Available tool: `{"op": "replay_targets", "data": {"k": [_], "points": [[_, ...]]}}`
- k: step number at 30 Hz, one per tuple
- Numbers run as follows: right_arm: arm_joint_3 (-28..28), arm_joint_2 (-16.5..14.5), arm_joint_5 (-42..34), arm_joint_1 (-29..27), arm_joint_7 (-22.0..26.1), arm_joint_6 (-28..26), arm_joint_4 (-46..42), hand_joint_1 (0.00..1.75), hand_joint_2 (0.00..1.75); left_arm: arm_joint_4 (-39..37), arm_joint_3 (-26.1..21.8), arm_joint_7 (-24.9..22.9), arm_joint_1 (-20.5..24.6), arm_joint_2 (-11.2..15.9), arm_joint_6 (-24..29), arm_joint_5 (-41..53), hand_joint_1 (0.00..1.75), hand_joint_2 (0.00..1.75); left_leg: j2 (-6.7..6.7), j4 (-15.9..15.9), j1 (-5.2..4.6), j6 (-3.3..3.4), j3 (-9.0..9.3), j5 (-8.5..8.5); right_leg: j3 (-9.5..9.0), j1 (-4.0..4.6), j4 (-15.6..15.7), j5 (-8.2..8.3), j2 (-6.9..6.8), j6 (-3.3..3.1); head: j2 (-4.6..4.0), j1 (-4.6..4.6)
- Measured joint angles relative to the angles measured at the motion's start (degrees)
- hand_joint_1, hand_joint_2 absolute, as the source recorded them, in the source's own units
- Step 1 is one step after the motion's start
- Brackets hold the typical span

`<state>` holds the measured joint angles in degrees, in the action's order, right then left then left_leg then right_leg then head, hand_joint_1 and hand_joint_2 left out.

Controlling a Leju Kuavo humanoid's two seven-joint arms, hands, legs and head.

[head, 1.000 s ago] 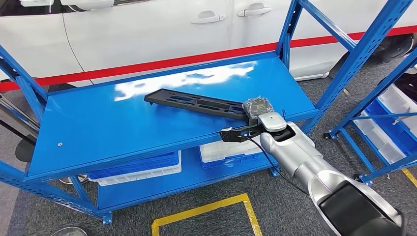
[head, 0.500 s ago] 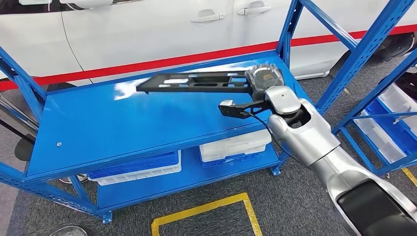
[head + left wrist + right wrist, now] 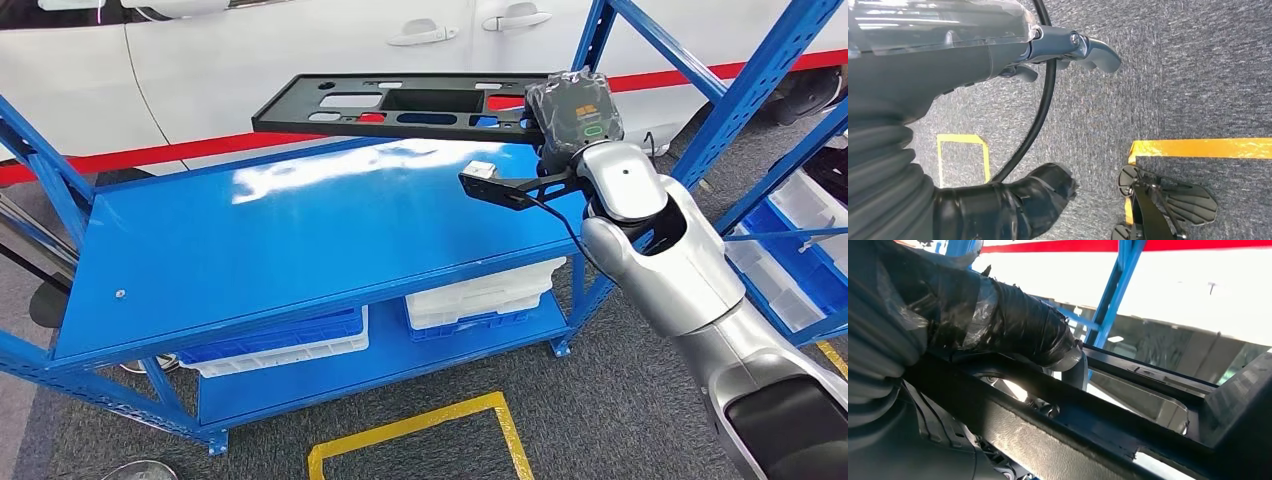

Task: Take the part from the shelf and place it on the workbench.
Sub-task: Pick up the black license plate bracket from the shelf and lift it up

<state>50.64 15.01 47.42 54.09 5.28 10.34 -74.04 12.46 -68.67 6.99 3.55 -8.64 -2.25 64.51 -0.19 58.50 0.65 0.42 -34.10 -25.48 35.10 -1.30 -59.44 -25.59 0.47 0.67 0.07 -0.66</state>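
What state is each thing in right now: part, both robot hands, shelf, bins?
Black part: lifted clear of the shelf, roughly level.
Right robot hand: grips one end of the part.
Left robot hand: hangs over the floor, holding nothing.
Blue shelf: top deck bare.
White bins: on the lower deck.

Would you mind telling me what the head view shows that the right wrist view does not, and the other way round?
Head view alone: the whole long black part lifted clear above the blue shelf, held at one end by the right hand, with the white car behind and white bins on the lower level. Right wrist view alone: a close look at the taped thumb lying over the part's edge. Both share the part, the right hand holding it, a blue shelf post and the car's red stripe.
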Motion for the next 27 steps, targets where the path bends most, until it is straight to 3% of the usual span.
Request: {"op": "replay_targets", "data": {"k": [27], "points": [[-3.79, 1.08, 0.10, -1.26, 0.07, 0.05, -4.08, 1.75, 1.75, 0.00, 0.01, 0.67, 0.01, -0.17, -0.19, 0.88, 0.00, 1.75, -0.01, 0.00, 0.00, 0.00, -0.02, 0.00, 0.00, 0.00, 0.00, 0.00, 0.00, 0.00, 0.00, 0.00]]}}
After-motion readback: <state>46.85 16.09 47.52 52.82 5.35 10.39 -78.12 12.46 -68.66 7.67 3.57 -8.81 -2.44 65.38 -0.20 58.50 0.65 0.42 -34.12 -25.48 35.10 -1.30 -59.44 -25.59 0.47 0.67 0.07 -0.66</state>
